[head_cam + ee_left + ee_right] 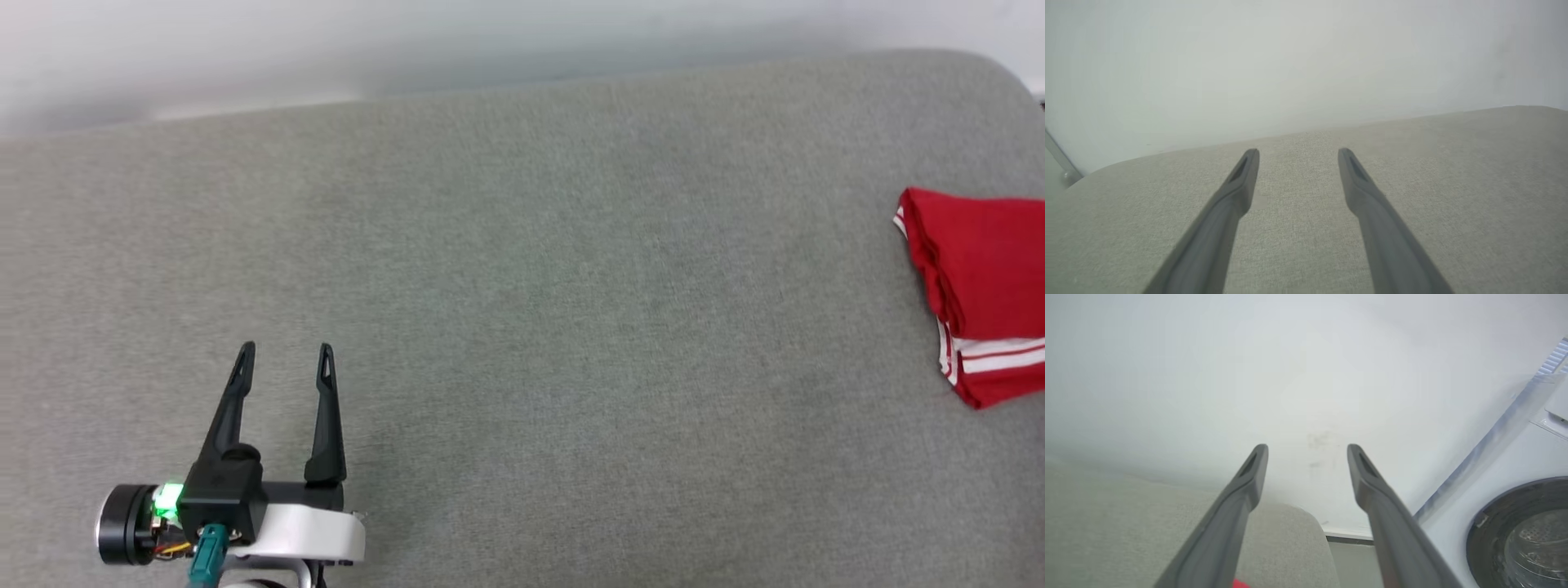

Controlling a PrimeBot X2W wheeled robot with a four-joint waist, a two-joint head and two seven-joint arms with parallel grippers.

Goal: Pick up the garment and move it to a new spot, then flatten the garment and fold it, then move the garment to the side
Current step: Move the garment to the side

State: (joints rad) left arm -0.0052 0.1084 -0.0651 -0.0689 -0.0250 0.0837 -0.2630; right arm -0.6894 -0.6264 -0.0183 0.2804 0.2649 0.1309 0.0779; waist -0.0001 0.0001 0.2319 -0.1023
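Note:
The garment (980,286), a red T-shirt folded into a compact stack with white striped edging showing, lies at the right edge of the grey padded surface (522,286), partly cut off by the head view's border. A sliver of the red garment (1240,584) peeks at the bottom of the right wrist view, just under my right gripper (1307,451), which is open with nothing between its fingers. My left gripper (286,353) hovers open and empty over the surface at the lower left, far from the garment; its open fingers (1241,183) show in the left wrist view too.
The surface's rounded corner (1306,522) lies close beyond the right gripper. A white washing machine (1515,522) with a round glass door stands to the right of it. A pale wall (408,41) runs behind the surface's far edge.

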